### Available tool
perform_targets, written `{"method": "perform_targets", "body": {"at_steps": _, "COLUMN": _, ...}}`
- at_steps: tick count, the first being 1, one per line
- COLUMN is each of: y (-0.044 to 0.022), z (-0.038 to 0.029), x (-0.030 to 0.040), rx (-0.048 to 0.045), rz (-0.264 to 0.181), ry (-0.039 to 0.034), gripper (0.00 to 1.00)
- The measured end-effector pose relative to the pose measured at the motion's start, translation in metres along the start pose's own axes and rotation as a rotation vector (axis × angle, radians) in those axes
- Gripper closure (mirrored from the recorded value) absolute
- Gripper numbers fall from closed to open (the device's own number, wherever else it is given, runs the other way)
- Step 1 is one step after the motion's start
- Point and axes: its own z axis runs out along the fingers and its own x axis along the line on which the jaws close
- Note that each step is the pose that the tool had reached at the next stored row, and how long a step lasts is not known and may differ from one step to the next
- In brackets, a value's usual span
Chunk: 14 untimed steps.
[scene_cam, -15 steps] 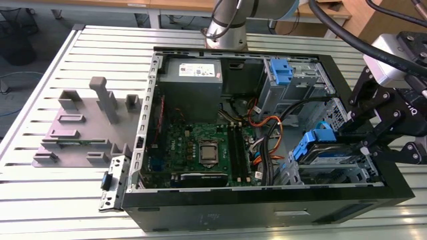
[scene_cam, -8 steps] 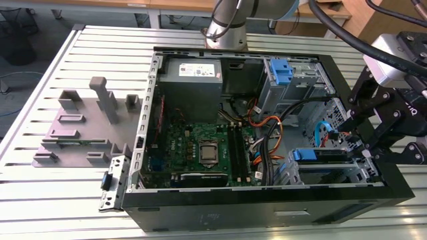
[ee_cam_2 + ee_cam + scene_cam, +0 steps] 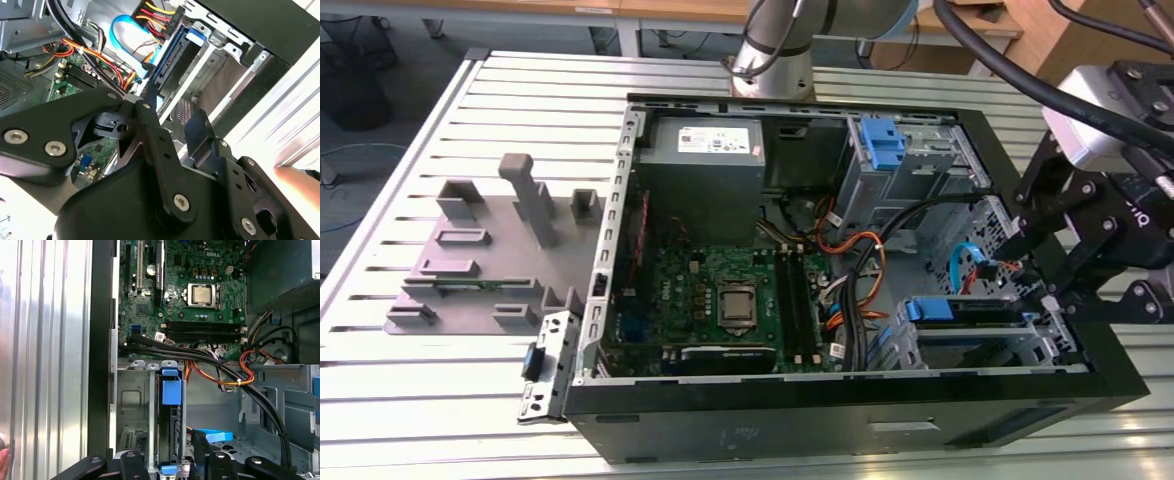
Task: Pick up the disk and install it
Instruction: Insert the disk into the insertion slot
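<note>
Looking across a silver table (image 3: 400, 400) with long grooves, going from the exterior view's left to its right. Passing a grey plastic holder (image 3: 467, 270) with pegs sticking up, lying flat on the table. Coming next to a big black computer case (image 3: 854, 425), lying on its side with the lid off. Seeing a grey power box (image 3: 700, 175) by the far wall, a green board (image 3: 680, 290) in the middle, and orange and black wires (image 3: 235, 382) crossing over it. Reaching the disk (image 3: 958, 310) at the exterior view's right, sitting in a metal slot inside the case with its blue frame showing. Finding the gripper (image 3: 173, 112) hanging close by the disk, with fingers (image 3: 157, 140) spread apart and gripping nothing.

Judging the picking-up part as done, and the putting-in part as done or nearly done, going by the disk sitting in its slot. Not being able to tell whether it is pushed all the way in.

Spotting a white sticker (image 3: 707, 138) with small print on the power box and white letters on the green board, but not reading any of it out.
</note>
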Motion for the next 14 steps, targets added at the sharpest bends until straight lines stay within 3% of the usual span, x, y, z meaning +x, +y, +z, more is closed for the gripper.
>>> {"method": "perform_targets", "body": {"at_steps": 9, "y": 0.0028, "z": 0.0136, "x": -0.0054, "rx": 0.0183, "rz": -0.007, "ry": 0.0002, "gripper": 0.51}}
{"method": "perform_targets", "body": {"at_steps": 14, "y": 0.0045, "z": 0.0185, "x": -0.0089, "rx": 0.0211, "rz": -0.009, "ry": 0.0001, "gripper": 0.51}}
